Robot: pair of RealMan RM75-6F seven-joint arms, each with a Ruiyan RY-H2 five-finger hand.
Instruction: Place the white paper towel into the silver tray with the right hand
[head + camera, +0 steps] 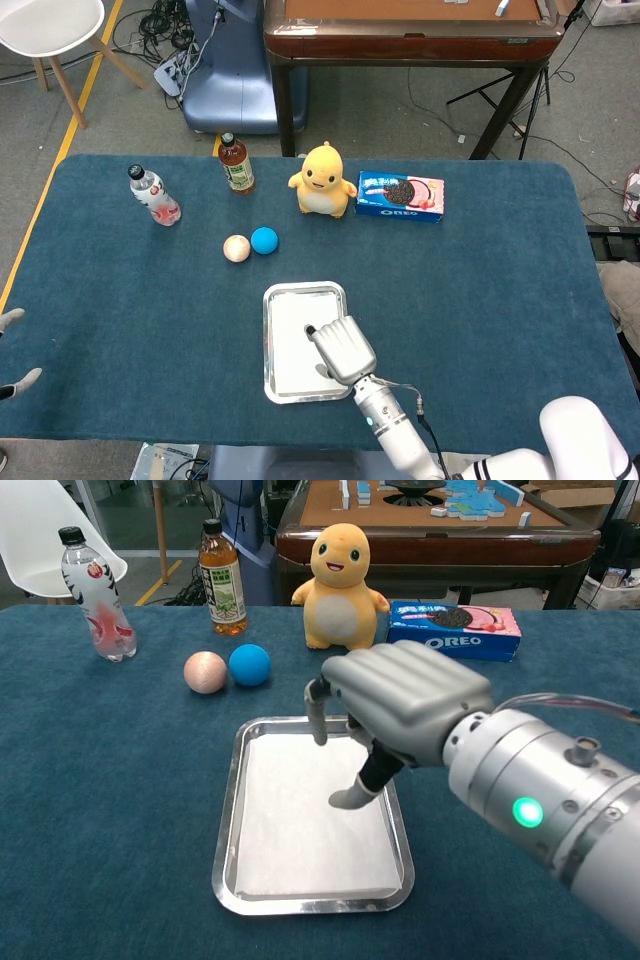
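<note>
The white paper towel [293, 345] lies flat inside the silver tray [268, 350] near the table's front middle. In the chest view the towel [290, 830] fills the tray's floor within its rim [225, 830]. My right hand [343, 348] hovers over the tray's right side, fingers apart and pointing down, holding nothing. The chest view shows the same hand [400, 705] above the towel, its fingertips [345, 800] close over the sheet. Only the fingertips of my left hand [12, 350] show at the far left edge, spread apart.
Behind the tray sit a peach ball [236, 248] and a blue ball [264, 240]. Further back stand a clear bottle [154, 195], a tea bottle [236, 164], a yellow plush toy [322, 180] and an Oreo box [400, 196].
</note>
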